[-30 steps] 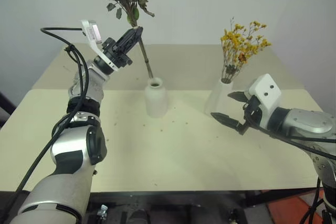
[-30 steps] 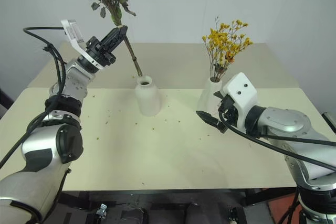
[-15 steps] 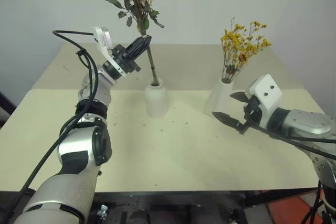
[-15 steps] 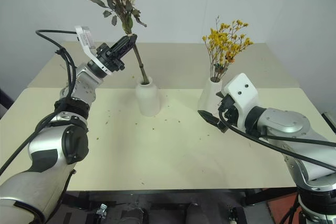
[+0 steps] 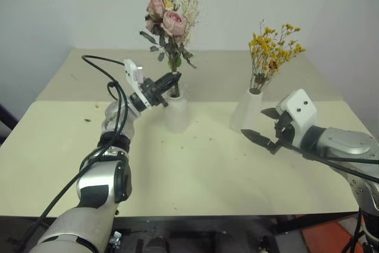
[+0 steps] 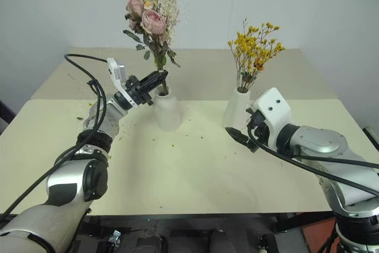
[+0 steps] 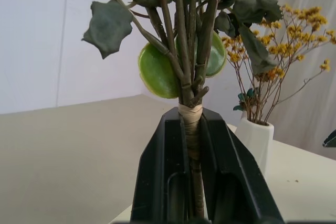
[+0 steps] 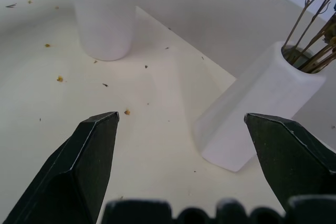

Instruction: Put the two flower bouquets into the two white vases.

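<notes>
Item count: two white vases, one squat vase [image 5: 176, 113] and one slanted vase [image 5: 246, 111]; two bouquets, one rose bouquet [image 5: 169, 25] and one yellow bouquet [image 5: 273, 48]; one table [image 5: 195, 170].

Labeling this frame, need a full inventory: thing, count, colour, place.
Rose bouquet: 1, pink roses with green leaves and pale sprigs, stem down in the squat vase, clamped by the left gripper.
Squat vase: 1, white, mid-table.
Yellow bouquet: 1, yellow-orange, standing in the tall vase.
Tall vase: 1, white, slanted, to the right of the squat vase.
Table: 1, cream, dotted with small flower crumbs.
Left gripper: 1, black, shut on the rose stem just above the squat vase's neck.
Right gripper: 1, black, open, in front of the tall vase, apart from it.
</notes>
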Motion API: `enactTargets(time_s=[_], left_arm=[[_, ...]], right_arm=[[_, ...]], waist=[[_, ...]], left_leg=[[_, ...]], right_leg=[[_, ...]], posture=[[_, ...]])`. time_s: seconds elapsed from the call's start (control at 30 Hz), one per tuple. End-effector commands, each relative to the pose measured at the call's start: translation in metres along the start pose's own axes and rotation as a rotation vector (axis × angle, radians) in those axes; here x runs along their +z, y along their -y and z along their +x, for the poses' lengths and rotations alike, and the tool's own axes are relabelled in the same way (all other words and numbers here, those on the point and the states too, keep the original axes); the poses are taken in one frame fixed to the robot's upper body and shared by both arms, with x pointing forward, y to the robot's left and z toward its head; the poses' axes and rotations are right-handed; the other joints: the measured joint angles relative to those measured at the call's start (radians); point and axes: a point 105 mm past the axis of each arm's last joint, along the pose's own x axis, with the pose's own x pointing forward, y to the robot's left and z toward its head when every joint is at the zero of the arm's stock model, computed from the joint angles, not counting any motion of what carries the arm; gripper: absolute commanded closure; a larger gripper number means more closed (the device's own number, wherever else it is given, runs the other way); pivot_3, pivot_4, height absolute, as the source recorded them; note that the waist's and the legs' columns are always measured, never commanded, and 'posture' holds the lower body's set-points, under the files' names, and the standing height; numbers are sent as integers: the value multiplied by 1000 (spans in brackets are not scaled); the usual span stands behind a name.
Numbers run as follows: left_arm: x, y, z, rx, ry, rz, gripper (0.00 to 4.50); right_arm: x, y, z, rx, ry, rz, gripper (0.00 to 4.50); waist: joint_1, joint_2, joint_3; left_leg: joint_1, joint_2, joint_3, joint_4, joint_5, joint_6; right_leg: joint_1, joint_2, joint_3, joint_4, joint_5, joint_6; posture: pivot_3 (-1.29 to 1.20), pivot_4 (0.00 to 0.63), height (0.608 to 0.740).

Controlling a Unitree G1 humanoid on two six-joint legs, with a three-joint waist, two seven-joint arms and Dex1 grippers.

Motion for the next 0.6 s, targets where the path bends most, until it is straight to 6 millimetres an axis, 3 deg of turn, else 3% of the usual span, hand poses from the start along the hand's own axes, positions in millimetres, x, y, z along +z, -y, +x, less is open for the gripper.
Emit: enactTargets(time_s=[0.03,0.17,0.43,0.6], left_arm=[[18,2,5,-11,51,80,4413],[20,3,5,-20,62,85,4413],[21,15,-5,-109,58,119,1949],[17,9,-9,-44,23,162,402]], right_arm=[[9,-2,-3,-10,46,-50,0],[9,-6,-3,4,55,-67,0],[5,-8,-3,0,49,-76,0],[5,-8,-1,-4,50,-85,0]], waist=[[0,0,0],[-1,0,0],[-1,0,0],[0,0,0]], left_leg=[[0,0,0,0,0,0],[0,0,0,0,0,0],[1,0,0,0,0,0],[1,0,0,0,0,0]], right_leg=[[0,0,0,0,0,0],[0,0,0,0,0,0],[0,0,0,0,0,0],[0,0,0,1,0,0]], posture=[[0,150,740],[0,150,740],[0,150,740],[0,150,740]])
